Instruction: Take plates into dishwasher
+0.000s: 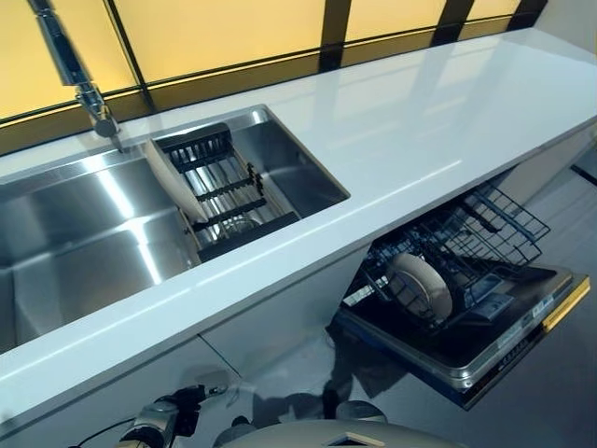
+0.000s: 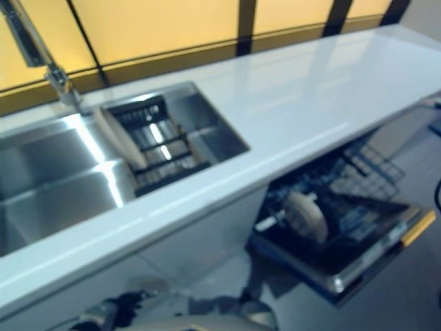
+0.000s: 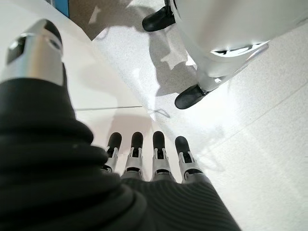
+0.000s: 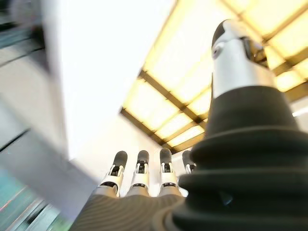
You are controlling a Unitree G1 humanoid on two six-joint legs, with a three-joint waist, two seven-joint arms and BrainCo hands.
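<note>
A cream plate (image 1: pixel 173 182) stands on edge against the left end of a black dish rack (image 1: pixel 229 191) in the steel sink (image 1: pixel 75 233). Below the counter on the right, the dishwasher (image 1: pixel 504 345) is open, its lower wire rack (image 1: pixel 490 229) pulled out. One pale plate (image 1: pixel 422 285) stands upright in that rack. My left hand (image 3: pixel 144 156) hangs low with straight fingers over the floor and holds nothing. My right hand (image 4: pixel 139 175) also has straight fingers and is empty, near the counter's edge. Neither hand touches a plate.
The long white counter (image 1: pixel 420 121) runs from the sink to the far right. A steel faucet (image 1: pixel 70 65) rises behind the sink's left part. The open dishwasher door juts out over the floor at lower right.
</note>
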